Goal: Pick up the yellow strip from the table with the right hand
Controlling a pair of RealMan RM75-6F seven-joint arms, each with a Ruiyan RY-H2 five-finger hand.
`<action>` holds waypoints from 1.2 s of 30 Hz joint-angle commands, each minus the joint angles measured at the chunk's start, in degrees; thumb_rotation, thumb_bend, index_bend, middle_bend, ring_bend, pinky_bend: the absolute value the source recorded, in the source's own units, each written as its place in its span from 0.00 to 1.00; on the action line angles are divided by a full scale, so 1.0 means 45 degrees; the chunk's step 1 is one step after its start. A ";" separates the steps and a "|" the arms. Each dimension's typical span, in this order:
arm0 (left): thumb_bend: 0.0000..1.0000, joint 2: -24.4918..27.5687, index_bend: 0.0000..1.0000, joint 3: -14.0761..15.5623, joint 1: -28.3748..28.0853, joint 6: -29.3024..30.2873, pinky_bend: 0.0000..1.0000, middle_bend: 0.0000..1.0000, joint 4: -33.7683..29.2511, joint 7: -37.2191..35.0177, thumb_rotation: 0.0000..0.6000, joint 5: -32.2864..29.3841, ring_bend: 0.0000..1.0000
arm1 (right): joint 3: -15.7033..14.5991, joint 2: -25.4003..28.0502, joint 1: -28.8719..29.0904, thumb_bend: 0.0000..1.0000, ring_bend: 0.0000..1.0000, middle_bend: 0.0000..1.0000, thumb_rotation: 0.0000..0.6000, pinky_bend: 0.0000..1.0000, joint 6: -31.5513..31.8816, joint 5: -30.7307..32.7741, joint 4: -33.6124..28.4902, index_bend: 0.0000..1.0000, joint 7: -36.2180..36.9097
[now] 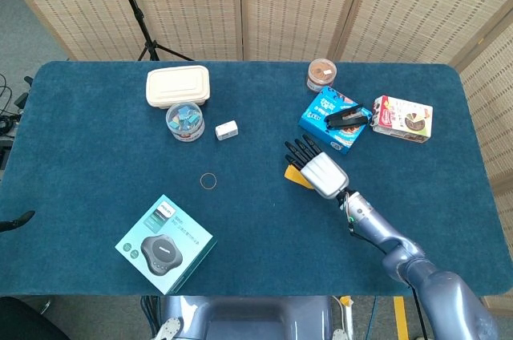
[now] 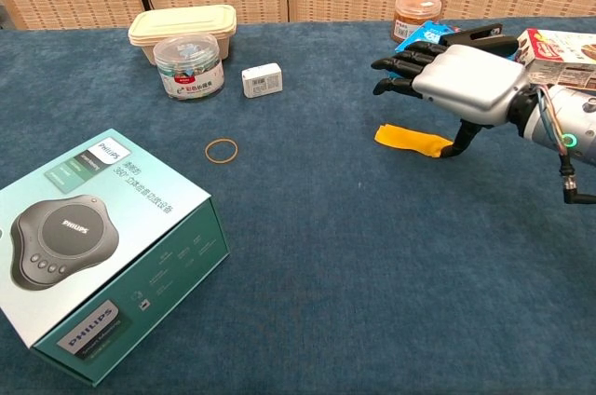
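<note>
Yellow strip [image 2: 411, 141] lay flat on the blue table [image 1: 96, 155], right of centre, just in front of the blue snack box [image 1: 333, 119] with a black stapler [image 1: 346, 119] on top. The right hand [image 2: 452, 78] hovered above the strip with its fingers spread and extended, holding nothing; in the chest view its thumb reached down at the strip's near end, though whether it touched the cloth could not be told. The left hand was out of sight in the chest view, with only a black finger showing at the left edge of the head view. The step looked like the final descent before the grasp. Because the strip was thin and lay flush against the fabric, a good grasp would probably need the hand lowered until the fingertips pressed lightly onto the cloth at one edge, then thumb and fingers drawn together so the strip buckled up between them. Closing too high would likely catch nothing, and a hasty sweep risked pushing the strip toward the snack box.
</note>
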 commanded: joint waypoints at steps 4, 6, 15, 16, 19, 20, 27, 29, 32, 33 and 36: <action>0.00 -0.0010 0.00 0.0005 0.0004 0.0015 0.00 0.00 -0.0015 0.0036 1.00 -0.0006 0.00 | 0.0097 -0.0103 0.0145 0.00 0.00 0.00 1.00 0.00 -0.0020 0.0085 0.0037 0.15 0.0082; 0.00 -0.0009 0.00 0.0001 0.0014 0.0031 0.00 0.00 -0.0011 0.0020 1.00 -0.0009 0.00 | 0.0032 -0.0069 0.0141 0.00 0.00 0.00 1.00 0.00 -0.0004 0.0043 -0.0017 0.15 0.0117; 0.00 0.0001 0.00 0.0012 0.0021 0.0027 0.00 0.00 0.0009 -0.0032 1.00 0.0036 0.00 | -0.0397 0.0426 0.0213 0.02 0.00 0.02 1.00 0.00 -0.0183 -0.0271 -0.0664 0.23 0.0620; 0.00 -0.0001 0.00 0.0019 0.0021 0.0025 0.00 0.00 0.0003 -0.0025 1.00 0.0051 0.00 | -0.0418 0.0481 0.0244 0.04 0.00 0.02 1.00 0.00 -0.0242 -0.0285 -0.0741 0.23 0.0633; 0.00 -0.0005 0.00 0.0024 0.0022 0.0039 0.00 0.00 -0.0012 0.0013 1.00 0.0062 0.00 | -0.0448 0.0642 0.0325 0.14 0.00 0.02 1.00 0.00 -0.0376 -0.0305 -0.1015 0.24 0.0600; 0.00 -0.0007 0.00 0.0025 0.0024 0.0038 0.00 0.00 -0.0013 0.0007 1.00 0.0059 0.00 | -0.0452 0.0687 0.0336 0.16 0.00 0.02 1.00 0.00 -0.0410 -0.0302 -0.1096 0.25 0.0582; 0.00 -0.0001 0.00 0.0020 0.0031 0.0041 0.00 0.00 0.0000 -0.0009 1.00 0.0033 0.00 | -0.0518 0.0980 0.0388 0.32 0.00 0.03 1.00 0.00 -0.0772 -0.0265 -0.1561 0.30 0.0366; 0.00 -0.0005 0.00 0.0017 0.0027 0.0037 0.00 0.00 0.0000 -0.0011 1.00 0.0032 0.00 | -0.0559 0.1075 0.0416 0.37 0.00 0.03 1.00 0.00 -0.0917 -0.0273 -0.1688 0.30 0.0270; 0.00 -0.0009 0.00 0.0018 0.0016 0.0030 0.00 0.00 -0.0006 0.0018 1.00 0.0042 0.00 | -0.0563 0.1234 0.0462 0.45 0.00 0.03 1.00 0.00 -0.1116 -0.0240 -0.1921 0.32 0.0089; 0.00 -0.0011 0.00 0.0022 0.0011 0.0022 0.00 0.00 -0.0013 0.0026 1.00 0.0049 0.00 | -0.0549 0.1291 0.0483 0.47 0.00 0.03 1.00 0.00 -0.1191 -0.0215 -0.2007 0.33 0.0011; 0.00 -0.0017 0.00 0.0023 0.0005 0.0020 0.00 0.00 -0.0021 0.0053 1.00 0.0051 0.00 | -0.0533 0.1471 0.0557 0.53 0.00 0.03 1.00 0.00 -0.1363 -0.0192 -0.2273 0.35 -0.0179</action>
